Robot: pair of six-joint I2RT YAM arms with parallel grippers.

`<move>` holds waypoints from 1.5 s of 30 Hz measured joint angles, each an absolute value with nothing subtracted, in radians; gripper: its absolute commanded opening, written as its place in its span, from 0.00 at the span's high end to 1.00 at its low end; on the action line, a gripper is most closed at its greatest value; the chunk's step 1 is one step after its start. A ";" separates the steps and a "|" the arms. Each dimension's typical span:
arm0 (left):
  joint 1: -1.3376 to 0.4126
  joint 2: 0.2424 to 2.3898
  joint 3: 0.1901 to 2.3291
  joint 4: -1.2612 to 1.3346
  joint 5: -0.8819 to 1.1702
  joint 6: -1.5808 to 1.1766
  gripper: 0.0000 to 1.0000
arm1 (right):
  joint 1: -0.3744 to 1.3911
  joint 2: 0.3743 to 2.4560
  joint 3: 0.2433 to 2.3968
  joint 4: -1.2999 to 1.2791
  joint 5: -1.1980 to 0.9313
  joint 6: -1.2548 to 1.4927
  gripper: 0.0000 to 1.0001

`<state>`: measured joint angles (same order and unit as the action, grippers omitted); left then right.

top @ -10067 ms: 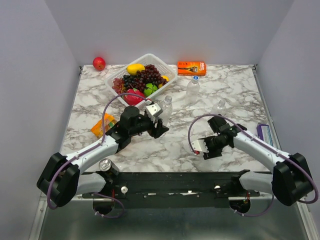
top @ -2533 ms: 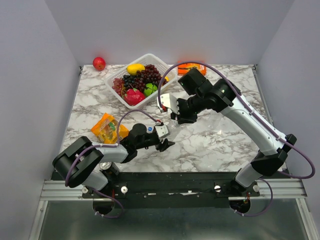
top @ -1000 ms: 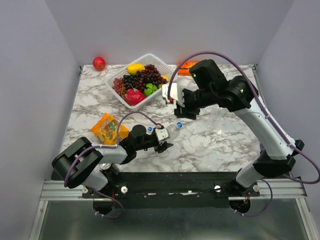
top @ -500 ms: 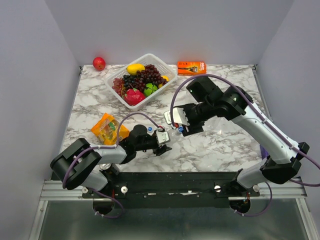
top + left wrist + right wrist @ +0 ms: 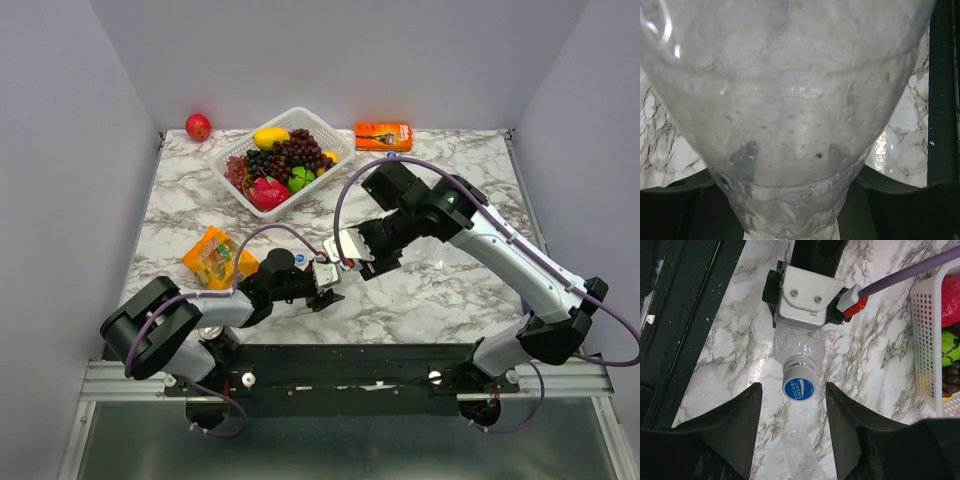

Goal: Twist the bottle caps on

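Our left tool (image 5: 326, 276) is clenched on a clear bottle (image 5: 799, 347) over the marble table (image 5: 715, 380). The blue Pocari Sweat cap (image 5: 798, 388) sits on its neck. Our right tool (image 5: 792, 386) gapes, fingers (image 5: 735, 435) flanking the cap without touching.

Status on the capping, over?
Left gripper shut on bottle. Right gripper open, straddling the blue cap on its neck. Second bottle lying close by.
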<state>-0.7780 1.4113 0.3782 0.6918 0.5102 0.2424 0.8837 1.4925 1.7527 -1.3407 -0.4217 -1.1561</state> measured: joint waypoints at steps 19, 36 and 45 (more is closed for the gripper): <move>-0.778 1.411 0.378 0.674 0.511 0.242 1.00 | 0.884 1.505 1.690 -1.321 -0.400 -1.168 0.52; -0.758 1.411 0.377 0.665 0.510 0.167 1.00 | 0.884 1.499 1.674 -1.296 -0.321 -1.105 0.66; -0.754 1.408 0.376 0.714 0.511 0.134 1.00 | 0.884 1.498 1.659 -1.296 -0.299 -1.015 0.66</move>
<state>-0.7540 1.4078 0.3756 0.7143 0.5114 0.1345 0.8845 1.4982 1.6592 -1.2964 -0.2993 -1.0149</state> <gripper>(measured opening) 0.653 0.343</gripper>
